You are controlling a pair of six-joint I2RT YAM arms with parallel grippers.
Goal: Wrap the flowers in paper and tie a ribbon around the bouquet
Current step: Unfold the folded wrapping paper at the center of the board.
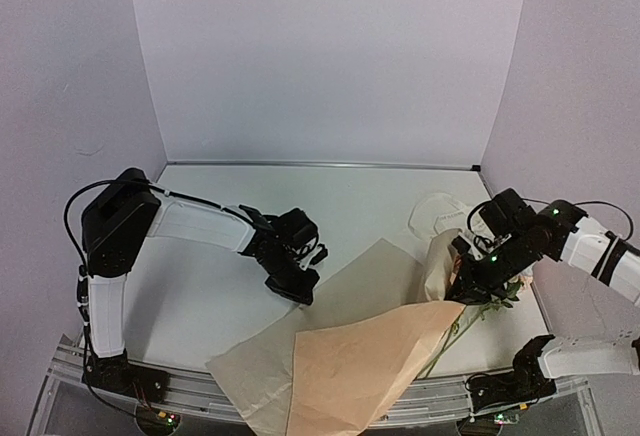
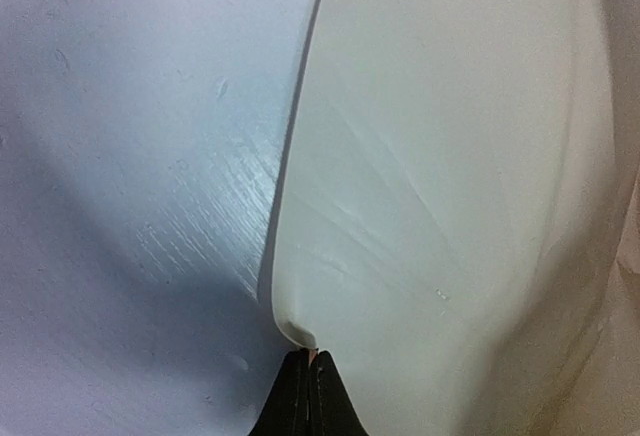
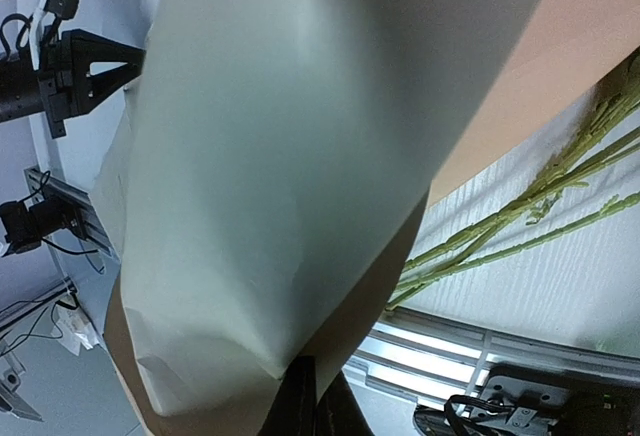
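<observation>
The tan kraft paper lies at the table's front, beside the flowers. Their green stems stick out; leaves and some of the heads show too. A pale grey-green sheet lies with the paper. My left gripper is shut on the sheet's back-left edge, with a sliver of tan paper showing between the tips. My right gripper is shut on the raised edge of the paper and pale sheet above the stems. The cream ribbon lies loose at the back right.
White walls close in the table at the back and both sides. A metal rail runs along the near edge, and the paper overhangs it. Cables trail from both arms.
</observation>
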